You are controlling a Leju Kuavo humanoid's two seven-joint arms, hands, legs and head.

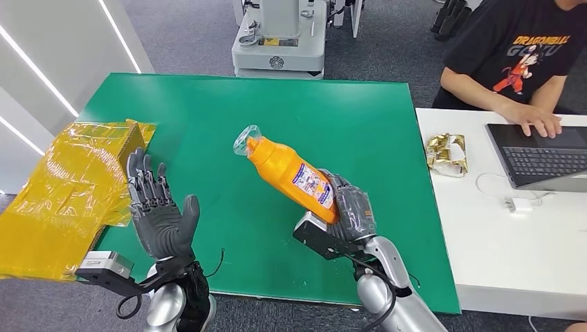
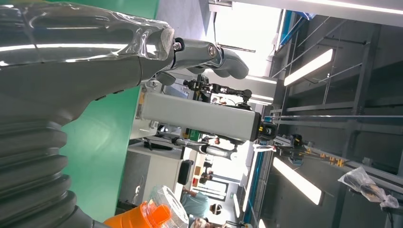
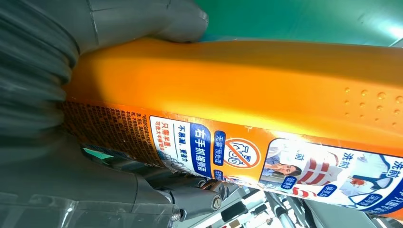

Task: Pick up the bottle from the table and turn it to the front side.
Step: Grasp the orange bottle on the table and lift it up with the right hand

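Currently, right hand: grey, many-fingered, wrapping the lower body of the orange plastic bottle and holding it clear of the green table mat, tilted, neck pointing up and toward the robot's left. The right wrist view is showing the thick thumb pressing the plain orange side and the darker fingers lying under the printed label.

Left hand: raised near the table's front edge, palm turned toward the head camera, fingers spread, holding nothing, well apart from the bottle.

Step in hand: the pick-up is looking done; the turning is under way or about to begin. The label is partly facing the head camera, so the front side is judged close to presented but not squarely so.

Next move, as a judgement: a wrist roll of the right hand, or a hand-over to the waiting left hand, keeping the grip firm so the smooth body is not slipping.

Surroundings: 1 cardboard box covered in yellow film lying at the table's left edge; 1 person sitting at a white desk, typing on a laptop.

Hard to make out: the bottle's cap is sitting under a clear wrap, its shape blurred; the bottle's base is hidden by the right hand; small label print is unreadable.
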